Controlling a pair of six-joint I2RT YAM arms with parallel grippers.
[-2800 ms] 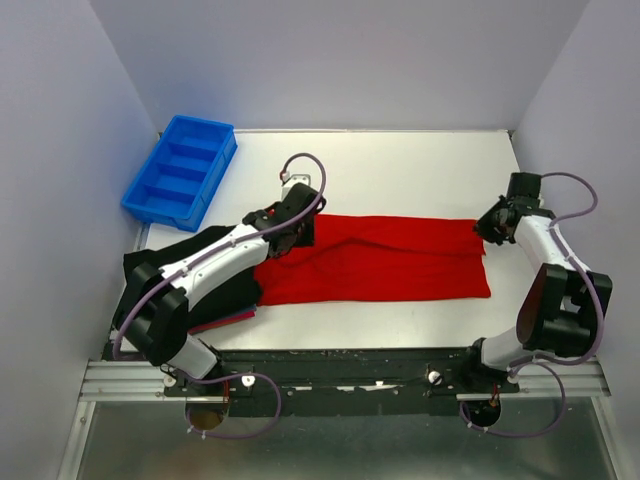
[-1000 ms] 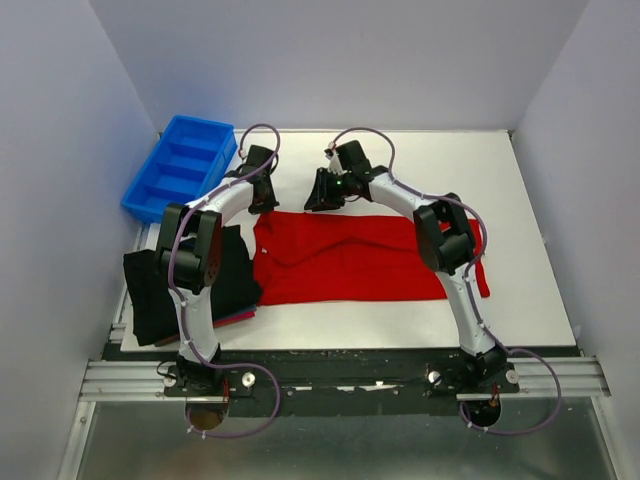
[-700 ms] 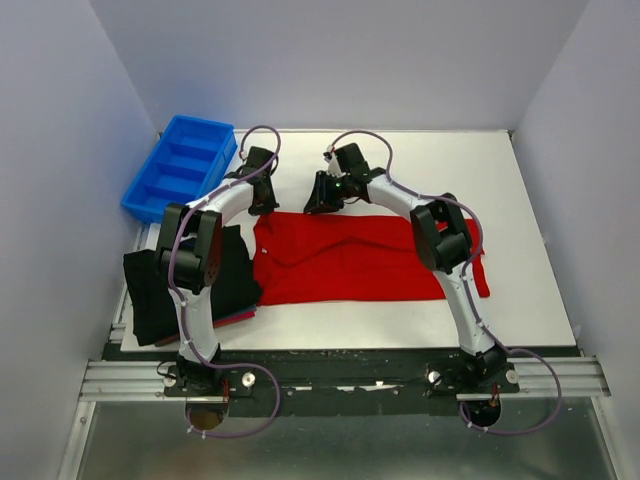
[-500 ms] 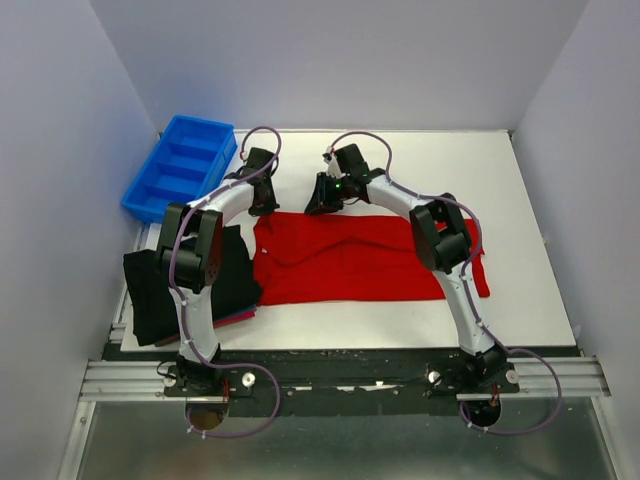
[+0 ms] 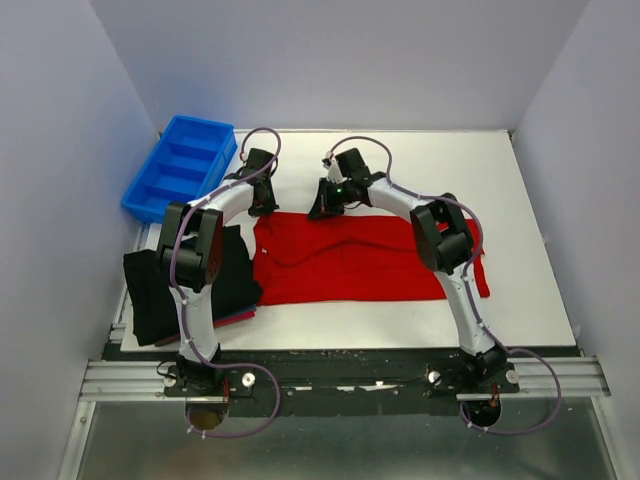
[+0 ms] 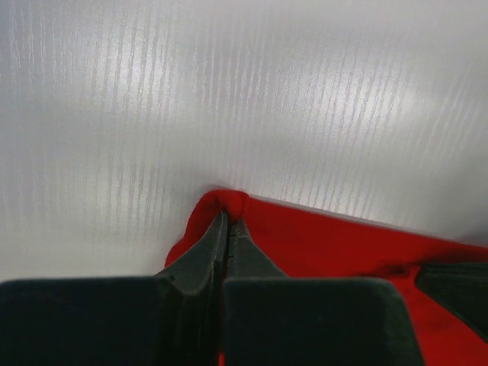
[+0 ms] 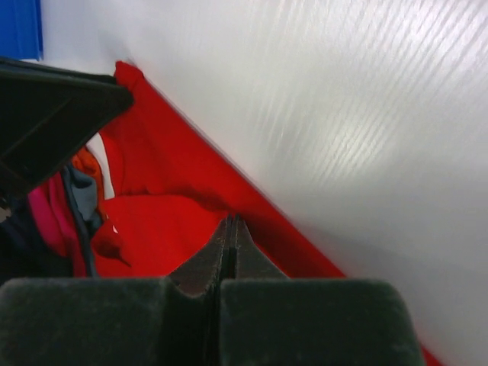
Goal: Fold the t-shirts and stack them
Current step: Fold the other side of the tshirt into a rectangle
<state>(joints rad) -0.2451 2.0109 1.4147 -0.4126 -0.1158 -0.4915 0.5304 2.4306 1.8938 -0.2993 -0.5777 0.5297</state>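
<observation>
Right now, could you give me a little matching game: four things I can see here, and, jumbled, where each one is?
Things:
1 red t-shirt
2 blue bin
3 black folded shirts
4 left pincer

Places or states:
A far left corner of the table
B shut on the red t-shirt's far left corner
C spread across the middle
D near left edge

Pairs: 1-C, 2-A, 3-D, 4-B

The spread t-shirt [image 5: 350, 255] was plain bright red. The folded shirts [image 5: 150, 290] were black, a dark-red one [image 5: 228, 318] edging out beneath. The compartment bin [image 5: 180, 170] was blue, the table [image 5: 420, 160] white with fine ribbed lines. The left arm [image 5: 215, 205] and right arm [image 5: 400, 200] were white with black joints.
</observation>
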